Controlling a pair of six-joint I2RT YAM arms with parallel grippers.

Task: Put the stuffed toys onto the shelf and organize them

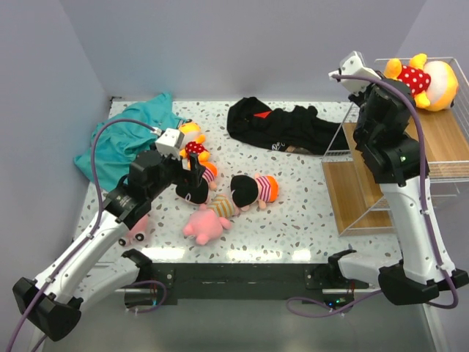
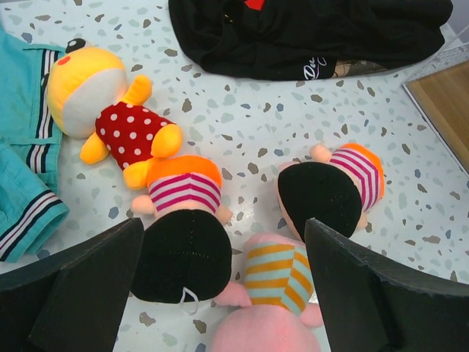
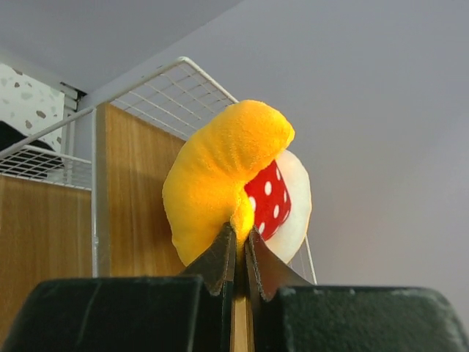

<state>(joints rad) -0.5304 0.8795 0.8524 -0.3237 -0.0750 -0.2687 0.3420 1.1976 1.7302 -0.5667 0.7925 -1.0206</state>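
On the top tier of the shelf (image 1: pixel 443 143) lies a yellow-orange bear (image 1: pixel 425 81) in a red dotted top. My right gripper (image 3: pixel 240 229) is shut on a fold of this bear's yellow plush (image 3: pixel 220 169). On the table my left gripper (image 2: pixel 223 224) hangs wide open over two black-haired dolls (image 2: pixel 183 235) (image 2: pixel 333 191) and a pink pig (image 2: pixel 275 301) in a striped top, touching none of them. A second yellow bear (image 2: pixel 110 110) lies just beyond them. Another pink pig (image 1: pixel 139 229) peeks out under the left arm.
A teal polo shirt (image 1: pixel 124 136) is bunched at the far left of the table. A black garment (image 1: pixel 286 125) lies at the back centre, reaching the shelf's wire frame (image 3: pixel 157 92). The shelf's lower wooden tiers (image 1: pixel 359 198) step down toward the table on the right.
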